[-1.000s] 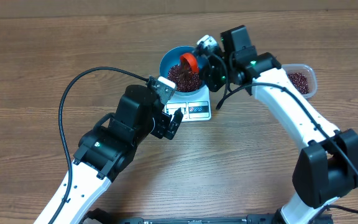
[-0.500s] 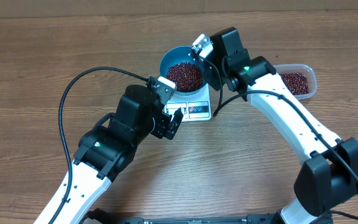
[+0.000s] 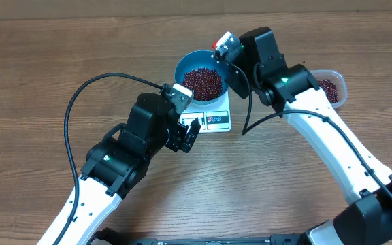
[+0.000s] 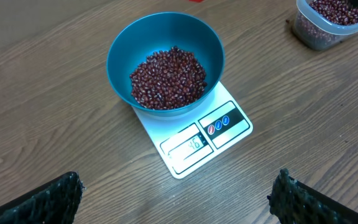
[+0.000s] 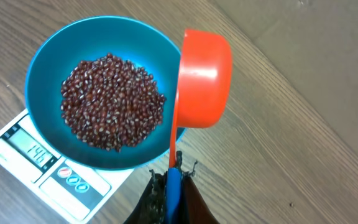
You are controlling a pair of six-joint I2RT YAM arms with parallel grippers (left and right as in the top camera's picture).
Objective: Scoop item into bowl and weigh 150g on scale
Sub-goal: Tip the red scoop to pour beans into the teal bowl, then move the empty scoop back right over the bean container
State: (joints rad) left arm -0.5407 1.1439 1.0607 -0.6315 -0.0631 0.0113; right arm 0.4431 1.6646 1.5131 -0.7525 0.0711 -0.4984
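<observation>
My right pincer is pressed together on the thin handle of the orange scoop. The scoop's cup is tipped on its side at the far right rim of the bowl, its rounded back toward my wrist camera, so I can't tell what's inside it. The blue bowl sits on the scale and overhangs the scale's back and sides. Only the front edge with the display and buttons sticks out. The digits are lit, but they're too small for me to read surely. The beans lie in a loose maroon heap low in the bowl, with blue wall showing bare all round above them.

My left pincer is spread wide, gripping nothing, its two dark fingertips low at either side of the view. It hangs near the scale's front edge, apart from it, with bare wood between. On the right, the clear tub holds more beans and stands well apart from the bowl, with free boards between them.

The desk is brown wood-grain planks, with wide open room to the left and front. A black cable loops above it from my left arm. Beyond the desk's far edge there's a plain tan surface.
</observation>
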